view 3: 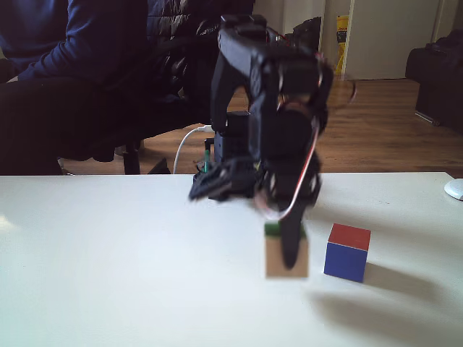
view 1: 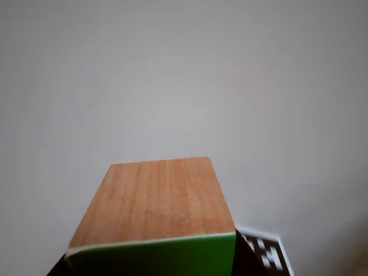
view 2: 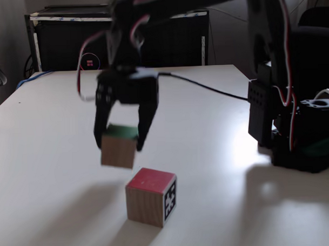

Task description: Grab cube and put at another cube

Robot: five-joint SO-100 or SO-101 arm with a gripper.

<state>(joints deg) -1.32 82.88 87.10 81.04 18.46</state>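
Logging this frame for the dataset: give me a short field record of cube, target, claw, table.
held cube: wood-grain cube with green top, lifted off the table, casting a shadow below
claw: claw shut on the wood-grain cube, fingers down its sides
target cube: marker cube, red top, black-and-white marker face, resting on the white table
relation: held cube beside the marker cube in both fixed views, not touching it
arm base: black base at right of a fixed view
background: seated person behind the table
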